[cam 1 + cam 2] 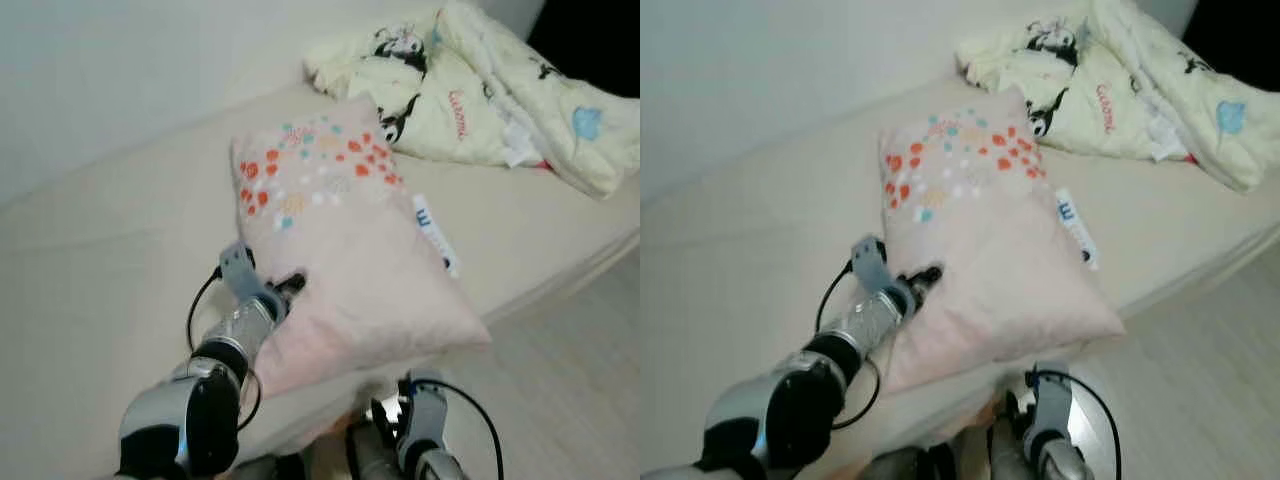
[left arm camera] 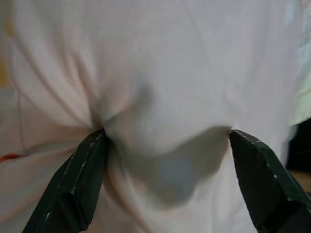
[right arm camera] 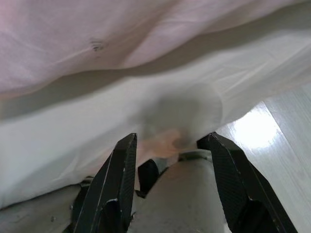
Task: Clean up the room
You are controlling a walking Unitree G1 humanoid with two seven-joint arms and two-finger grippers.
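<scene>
A pale pink pillow (image 1: 340, 240) with orange and teal dots lies slanted on the cream bed (image 1: 100, 250), its near corner reaching over the bed's front edge. My left gripper (image 1: 290, 285) is pressed into the pillow's left side. In the left wrist view its fingers (image 2: 77, 184) stand wide apart, open, with pillow fabric (image 2: 165, 73) bulging between them. My right gripper (image 3: 170, 138) is low by the bed's front edge, below the pillow's near corner. It is open with nothing between its fingers, facing the hanging sheet (image 3: 97, 126).
A crumpled cream blanket (image 1: 480, 90) with cartoon prints lies at the bed's far right end. A white wall (image 1: 100, 60) runs behind the bed. Light wooden floor (image 1: 570, 380) lies to the right of the bed.
</scene>
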